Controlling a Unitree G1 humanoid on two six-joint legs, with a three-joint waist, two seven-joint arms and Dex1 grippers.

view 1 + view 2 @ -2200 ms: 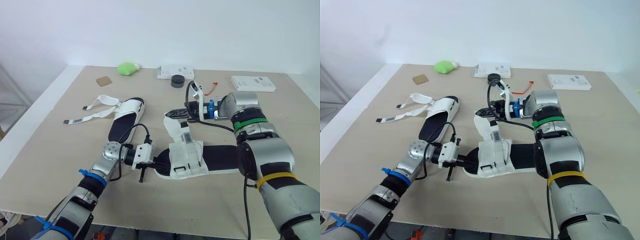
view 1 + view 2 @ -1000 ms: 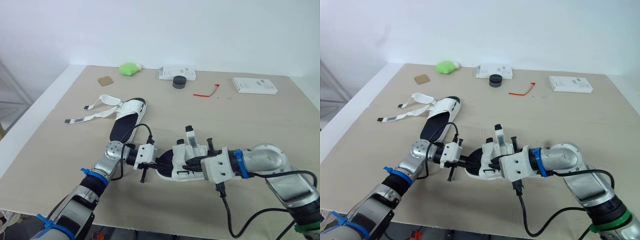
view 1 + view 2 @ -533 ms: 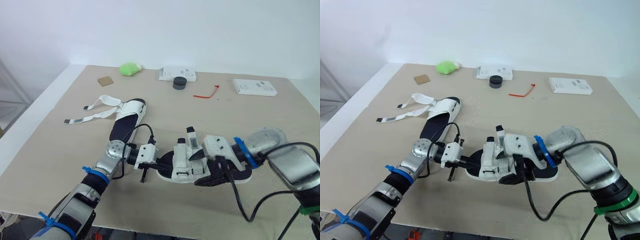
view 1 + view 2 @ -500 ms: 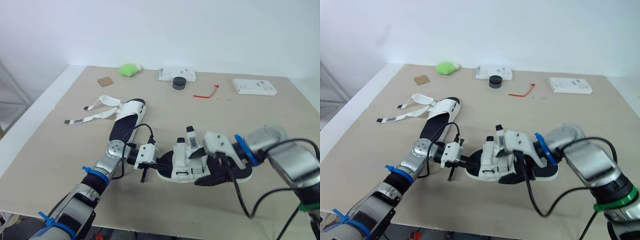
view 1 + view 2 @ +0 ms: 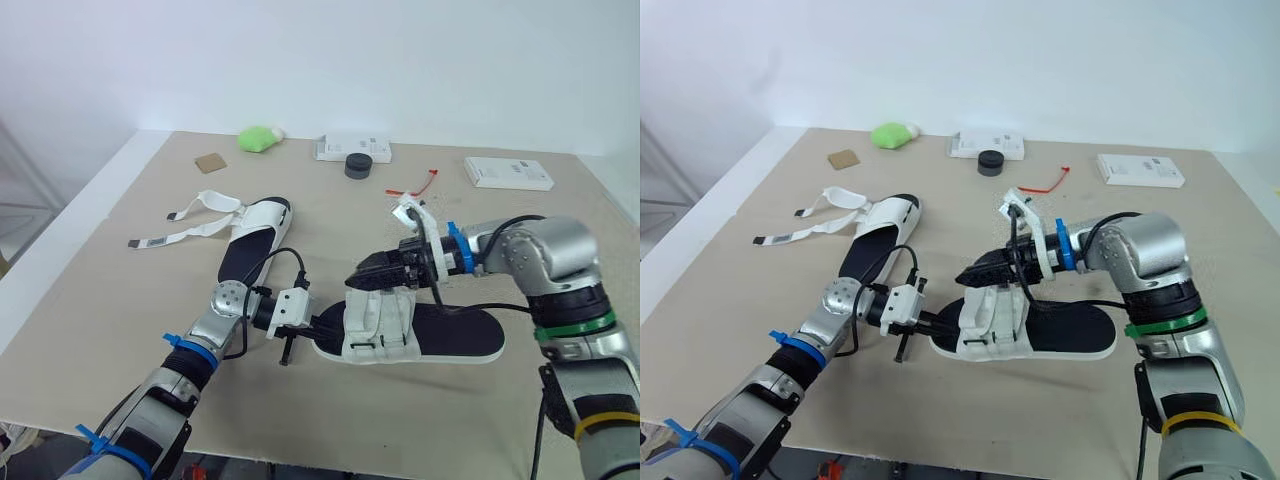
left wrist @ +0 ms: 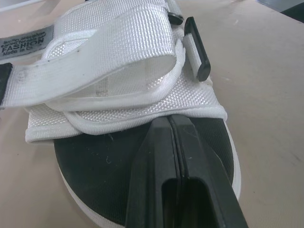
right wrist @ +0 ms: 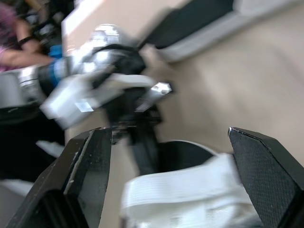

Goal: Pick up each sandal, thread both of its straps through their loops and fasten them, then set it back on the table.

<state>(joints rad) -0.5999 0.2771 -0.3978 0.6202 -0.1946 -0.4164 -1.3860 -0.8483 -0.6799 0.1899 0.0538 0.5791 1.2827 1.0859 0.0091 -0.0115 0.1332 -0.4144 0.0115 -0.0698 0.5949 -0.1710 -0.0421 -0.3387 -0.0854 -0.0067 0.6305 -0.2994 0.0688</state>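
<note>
Left wrist view shows the near sandal (image 6: 118,102) close up. It has a black, finely textured sole with a white rim, white woven straps (image 6: 109,28) folded over the forefoot, and a black plastic loop (image 6: 196,47) at the strap's side. The left gripper (image 6: 169,124) is closed, its fingers pressed together. It lies flat on the sole at the toe, with its tips at the edge of the white webbing.

In the eye views this sandal lies flat at the middle of the counter (image 5: 110,300), near the front edge, toe towards the left arm. The right gripper (image 5: 362,276) hangs just over the straps, fingers spread wide and holding nothing; whether it touches them I cannot tell. Bare counter lies to the sandal's right and behind it.

The far sandal (image 5: 255,235) lies well apart to the left rear, its thin straps (image 5: 185,225) undone and splayed flat towards the left edge. Along the back edge are a green lump (image 5: 258,137), a brown card (image 5: 210,162), a black cap (image 5: 357,166) in front of a white box (image 5: 345,148), a red tie (image 5: 418,184) and another white box (image 5: 507,173).
</note>
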